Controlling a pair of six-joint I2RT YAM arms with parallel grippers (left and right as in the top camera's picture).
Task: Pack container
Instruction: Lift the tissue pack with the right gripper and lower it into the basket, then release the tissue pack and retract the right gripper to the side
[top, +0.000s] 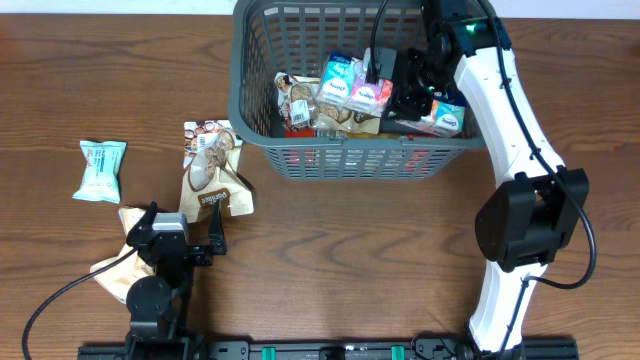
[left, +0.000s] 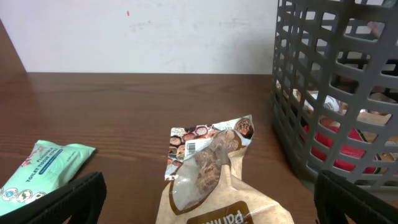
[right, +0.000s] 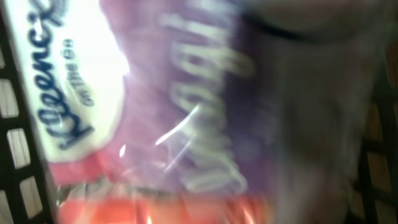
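The right arm (top: 510, 90) reaches forward; left jaws gape.

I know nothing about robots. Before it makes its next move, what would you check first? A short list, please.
1. The left gripper is open and empty: ok, its fingers stand wide apart.
2. The pouch is placed for a pick: ok, it lies flat on the table just ahead of the left gripper.
3. The right gripper is out of the basket: not ok, it is inside.
4. The right gripper has let go of the Kleenex pack: cannot tell, since its camera is blurred and filled by the pack.
5. Everything is packed: not ok, the pouch and a green packet lie outside.
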